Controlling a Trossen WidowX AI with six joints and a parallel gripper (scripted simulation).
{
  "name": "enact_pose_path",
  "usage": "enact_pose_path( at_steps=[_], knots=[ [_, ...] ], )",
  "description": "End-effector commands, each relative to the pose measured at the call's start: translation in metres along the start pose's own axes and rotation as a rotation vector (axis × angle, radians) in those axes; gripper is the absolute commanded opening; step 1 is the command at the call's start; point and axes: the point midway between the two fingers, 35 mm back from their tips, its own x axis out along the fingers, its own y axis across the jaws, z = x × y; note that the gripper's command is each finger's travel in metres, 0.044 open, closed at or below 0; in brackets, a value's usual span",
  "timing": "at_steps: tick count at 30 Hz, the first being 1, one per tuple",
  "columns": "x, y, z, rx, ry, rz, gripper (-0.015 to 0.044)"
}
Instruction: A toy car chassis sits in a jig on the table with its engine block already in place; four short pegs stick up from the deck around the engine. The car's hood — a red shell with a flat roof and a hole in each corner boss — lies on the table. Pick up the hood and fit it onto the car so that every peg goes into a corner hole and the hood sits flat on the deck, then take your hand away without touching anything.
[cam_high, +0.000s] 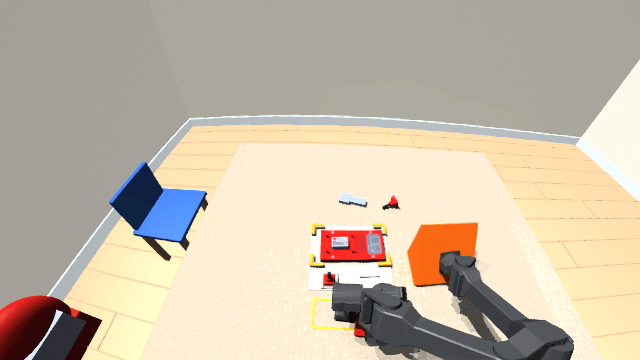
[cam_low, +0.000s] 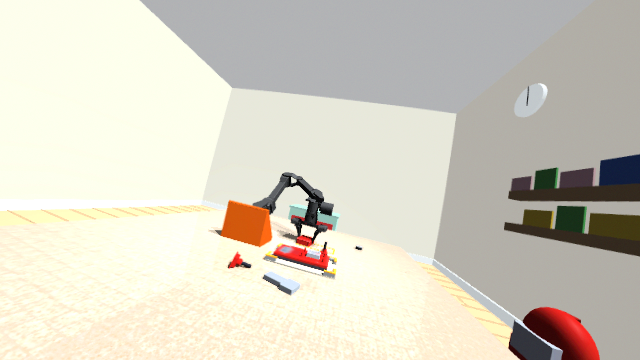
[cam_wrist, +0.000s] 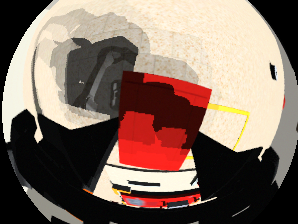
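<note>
Cannot read any text, label, brand, number or sign in top, exterior or wrist view. Can make out fine dark marks on the engine block (cam_high: 340, 243) (cam_low: 313, 254), too small to read. Can see a dark hand on the face of the wall clock (cam_low: 535, 101); cannot read any numeral there.

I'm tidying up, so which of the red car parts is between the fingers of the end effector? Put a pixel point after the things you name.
The hood (cam_low: 304, 240) (cam_wrist: 162, 120); the chassis (cam_high: 360, 251) (cam_low: 295, 256) sits in the jig.
</note>
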Motion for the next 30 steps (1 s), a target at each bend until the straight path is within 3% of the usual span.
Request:
enact_pose_path(
  at_steps=[1, 5, 30],
  knots=[
    [-0.006, -0.001, 0.000, -0.002, 0.000, -0.005, 0.0091],
    [-0.017, -0.001, 0.000, -0.002, 0.001, -0.005, 0.0000],
    [-0.096, -0.001, -0.001, 0.000, 0.004, -0.003, 0.0000]
  ],
)
